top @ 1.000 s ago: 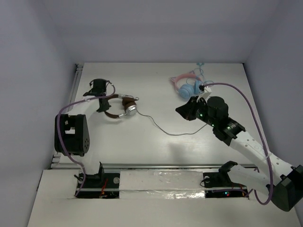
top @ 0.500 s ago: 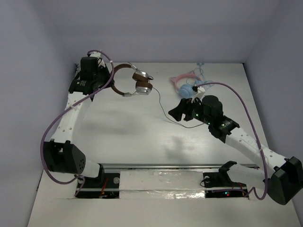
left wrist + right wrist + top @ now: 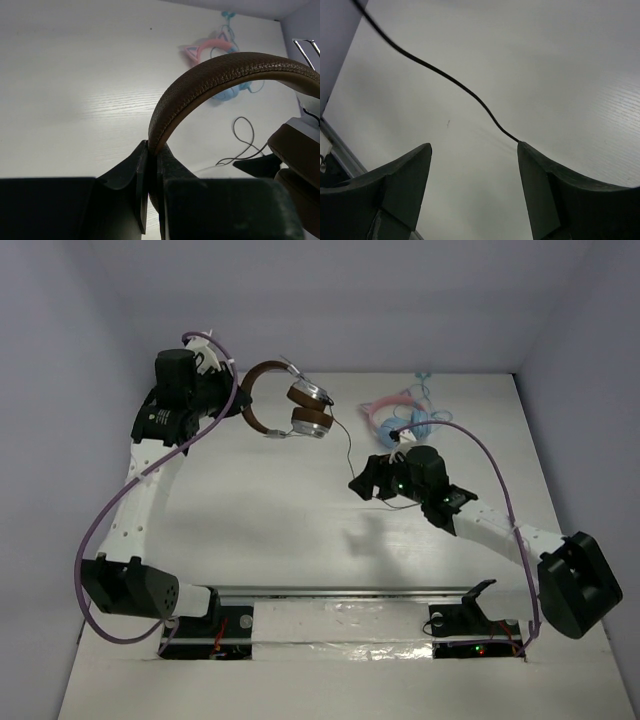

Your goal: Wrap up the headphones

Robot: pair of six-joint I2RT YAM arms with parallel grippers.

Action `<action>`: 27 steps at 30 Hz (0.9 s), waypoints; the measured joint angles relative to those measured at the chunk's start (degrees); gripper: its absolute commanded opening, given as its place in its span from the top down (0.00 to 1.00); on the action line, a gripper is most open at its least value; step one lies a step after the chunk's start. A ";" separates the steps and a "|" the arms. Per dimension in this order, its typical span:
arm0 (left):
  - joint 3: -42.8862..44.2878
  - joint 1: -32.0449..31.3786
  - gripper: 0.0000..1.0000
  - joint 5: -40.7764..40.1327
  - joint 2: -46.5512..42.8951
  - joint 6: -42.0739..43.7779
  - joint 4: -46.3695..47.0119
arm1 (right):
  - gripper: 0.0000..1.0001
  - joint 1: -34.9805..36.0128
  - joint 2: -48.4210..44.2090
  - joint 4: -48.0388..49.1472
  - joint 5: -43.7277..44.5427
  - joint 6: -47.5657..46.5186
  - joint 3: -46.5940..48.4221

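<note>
Your left fingers (image 3: 127, 170) are pressed together on the brown headband (image 3: 220, 75), pinching it near its middle, so the headphones (image 3: 290, 405) hang in the air over the far left of the worktop (image 3: 250, 530) with both earcups (image 3: 312, 410) dangling to the side. Holding by the band looks deliberate: it leaves the cups and the band free as a form to wind around, and it lifts the cable (image 3: 445, 75) off the surface so it drapes instead of tangling.

Your right fingers (image 3: 402, 175) are spread wide, low over the middle of the worktop. The thin dark cable crosses the gap between them and meets the tip of one finger; nothing is clamped. My reading is that you are placed to catch the loose run of cable, and closing on it would give you tension to guide the turns.

The pink-and-blue headphones (image 3: 400, 415) lie on the worktop just beyond your right arm, apart from the ones you hold, with their own light cord trailing toward the far edge; keep the dark cable from snagging them.

No brand, label or lettering can be read on anything here.
</note>
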 measured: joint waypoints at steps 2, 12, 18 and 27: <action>1.84 0.00 1.00 0.94 -0.07 -0.52 0.07 | 0.26 0.00 2.29 1.55 0.35 0.02 -0.04; 8.04 0.00 1.00 4.44 -1.20 -1.84 0.66 | 0.31 0.00 8.26 5.46 4.52 0.02 -1.49; 12.76 0.00 1.00 4.57 -0.39 -2.75 -0.48 | 0.36 0.00 8.07 7.37 5.60 0.09 -2.19; 22.23 0.00 1.00 4.26 1.07 -3.23 -0.11 | 0.85 0.00 1.60 5.53 0.76 1.14 -3.28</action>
